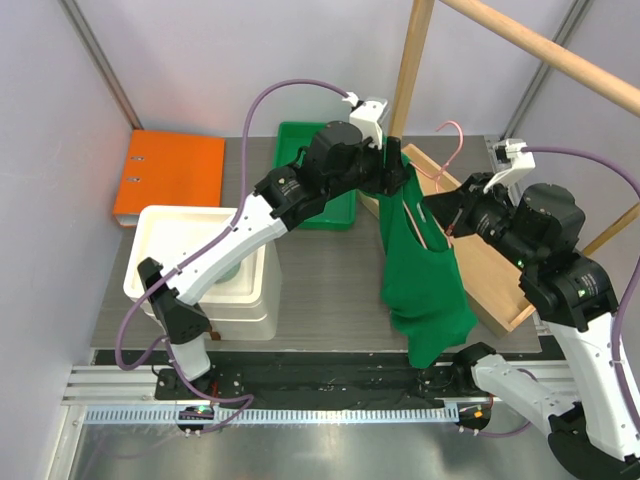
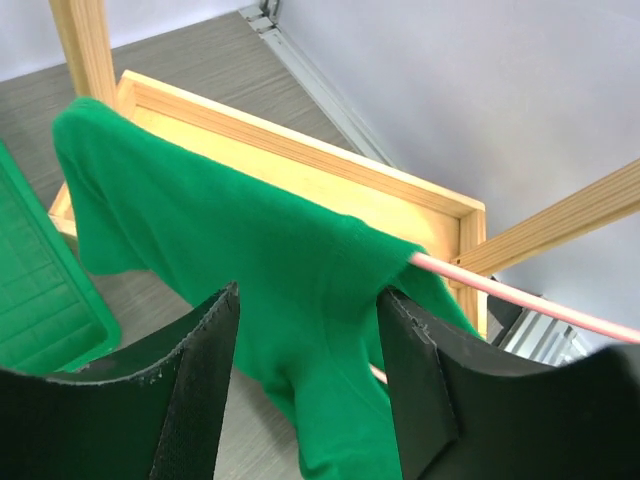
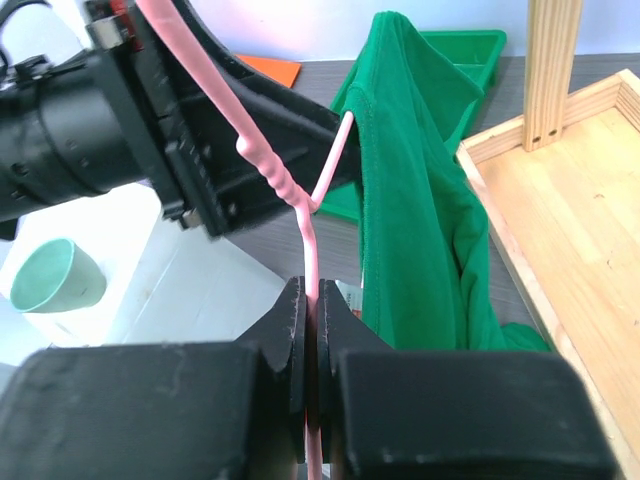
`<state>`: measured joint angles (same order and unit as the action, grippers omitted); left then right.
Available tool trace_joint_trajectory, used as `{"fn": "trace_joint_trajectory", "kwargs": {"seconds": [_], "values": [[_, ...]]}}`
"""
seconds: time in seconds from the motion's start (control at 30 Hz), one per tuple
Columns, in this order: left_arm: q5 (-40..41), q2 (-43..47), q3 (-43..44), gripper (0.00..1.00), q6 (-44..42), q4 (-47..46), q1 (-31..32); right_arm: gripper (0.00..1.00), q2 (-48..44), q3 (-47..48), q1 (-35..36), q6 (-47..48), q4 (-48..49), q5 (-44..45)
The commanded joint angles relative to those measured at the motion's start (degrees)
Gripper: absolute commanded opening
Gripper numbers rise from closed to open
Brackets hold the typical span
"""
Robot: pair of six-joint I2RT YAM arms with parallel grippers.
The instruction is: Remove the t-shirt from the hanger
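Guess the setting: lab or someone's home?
Probably a lab robot cell, not a home: plain partition walls, a metal base rail at the near edge, and a bare wooden rod frame.

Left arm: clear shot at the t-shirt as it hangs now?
Likely yes: the left gripper is open, the t-shirt lies right between its fingers, nothing blocking; the right gripper clamps the hanger.

Orange binder [image 1: 168, 175], green tray [image 1: 292, 140], white bin [image 1: 140, 255]
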<state>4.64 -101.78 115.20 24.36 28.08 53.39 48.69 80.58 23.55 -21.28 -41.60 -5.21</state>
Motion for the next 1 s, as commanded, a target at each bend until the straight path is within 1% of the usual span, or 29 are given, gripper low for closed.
{"fn": "trace_joint_trajectory", "kwargs": {"seconds": [0.0, 0.07, 0.1, 0.13, 0.2, 0.23, 0.4, 0.57, 0.77, 0.87, 0.9, 0.97], "values": [[-0.4, 0.1, 1.7, 0.44, 1.6, -2.8, -1.6, 0.01, -2.1, 1.6, 0.0, -1.0, 5.5, -1.7], [-0.6, 0.1, 1.9, 0.32, 1.8, -3.2, -1.8, 0.01, -2.7, 0.9, -0.1, -1.1, 5.1, -1.7], [-0.6, 0.1, 2.2, 0.22, 1.9, -3.3, -2.0, 0.01, -3.2, 0.5, 0.0, -1.1, 4.8, -1.6], [-0.4, 0.0, 2.3, 0.16, 2.0, -3.4, -2.1, 0.01, -3.8, -0.9, 0.0, -0.9, 4.7, -1.3], [-0.1, 0.0, 3.1, 0.05, 2.2, -3.4, -2.2, 0.01, -5.4, -2.8, 0.0, -0.9, 4.3, -1.4], [0.1, -0.1, 3.3, 0.01, 2.5, -3.5, -2.3, 0.01, -6.1, -4.9, -0.1, -1.0, 4.2, -1.1], [0.5, 0.1, 3.0, 0.00, 4.0, -5.6, -2.8, 0.01, -10.1, -10.3, 0.0, -1.7, 3.7, -0.7], [6.3, -0.1, 2.8, 0.00, 5.4, -5.5, -3.6, 0.01, -13.3, -12.5, 0.0, -2.5, 3.3, -1.9], [7.0, -2.5, 3.4, 0.00, 11.0, -7.8, -8.2, 0.01, -16.3, -13.6, 0.0, -3.9, 1.7, -5.1], [5.5, -5.7, 6.6, 0.00, 13.0, -6.8, -10.8, 0.01, -17.7, -14.9, 0.0, -4.7, 1.3, -7.1], [4.8, -6.8, 8.9, 0.00, 13.3, -6.4, -12.0, 0.01, -18.1, -15.1, -0.1, -4.7, 1.0, -7.6], [4.5, -9.5, 11.0, 0.00, 13.4, -4.9, -12.9, 0.01, -18.8, -15.5, 0.0, -4.7, 0.6, -8.4]]}}
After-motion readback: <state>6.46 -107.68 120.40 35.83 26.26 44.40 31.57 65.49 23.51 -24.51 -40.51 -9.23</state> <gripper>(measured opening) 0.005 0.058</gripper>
